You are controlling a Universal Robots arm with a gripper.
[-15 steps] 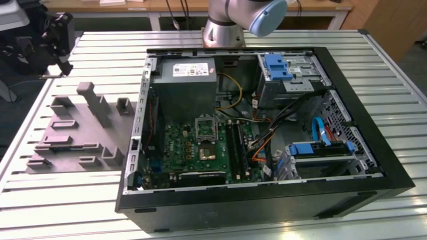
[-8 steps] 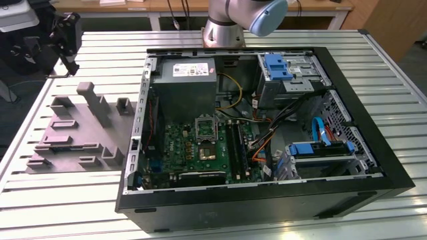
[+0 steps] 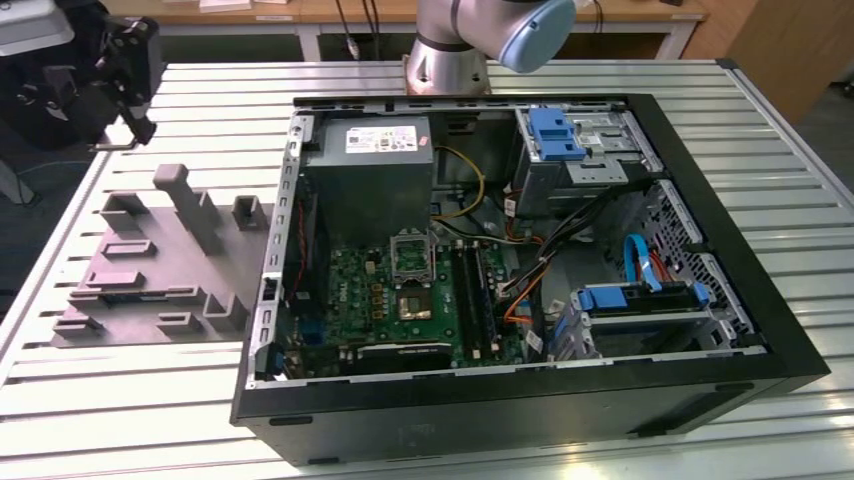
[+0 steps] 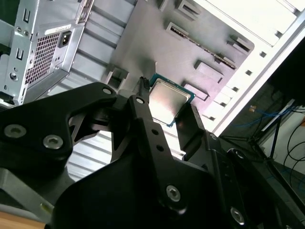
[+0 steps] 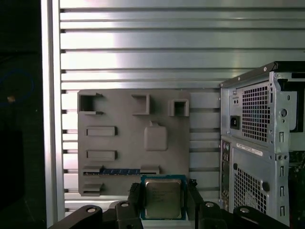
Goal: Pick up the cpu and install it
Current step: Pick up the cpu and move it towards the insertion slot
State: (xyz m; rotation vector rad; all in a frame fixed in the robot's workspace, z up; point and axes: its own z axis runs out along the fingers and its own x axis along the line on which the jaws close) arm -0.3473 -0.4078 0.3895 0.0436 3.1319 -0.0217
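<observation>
Pick done, install pending.
Black claw [image 5: 163, 196] grips small silvery square cpu [image 5: 163, 199] betw. its jaws; seating'll likely need careful squaring.

Slatted metal table [image 3: 134, 420], grey fixture [image 3: 147, 270], computer case [image 3: 534, 405]

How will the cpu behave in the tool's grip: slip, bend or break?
The cpu looks a stiff flat plate, so it likely won't flex. Its metal top looks smooth and the tool holds only its thin edges, so it may slip if jolted. Small and thin, it is probably light.
</observation>
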